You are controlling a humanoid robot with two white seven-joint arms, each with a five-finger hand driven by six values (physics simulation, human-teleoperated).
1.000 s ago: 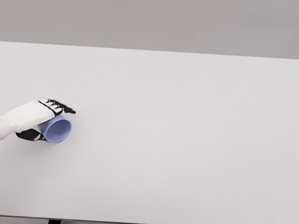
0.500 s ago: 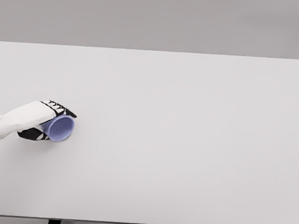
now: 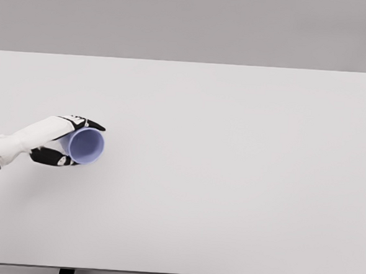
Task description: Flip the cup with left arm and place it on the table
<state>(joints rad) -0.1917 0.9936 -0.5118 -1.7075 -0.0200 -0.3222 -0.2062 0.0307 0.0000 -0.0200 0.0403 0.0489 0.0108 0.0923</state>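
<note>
Head view shows our left hand [image 3: 61, 143] wrapped around the cup [image 3: 86, 146], with the dark fingers [image 3: 84, 123] curled over its top side and the thumb below; it is a closed grasp on the body, not a pinch at the rim. The cup is lilac and lies on its side in the grasp, its open mouth turned toward about four o'clock and toward the camera. It sits at nine o'clock on the white table [image 3: 230, 177], near the left edge. We cannot tell if it touches the surface or is just above it. We judge that we are in the middle of the flip: next the wrist must turn until the cup is upright, then lower and release. Our right arm is not visible.
</note>
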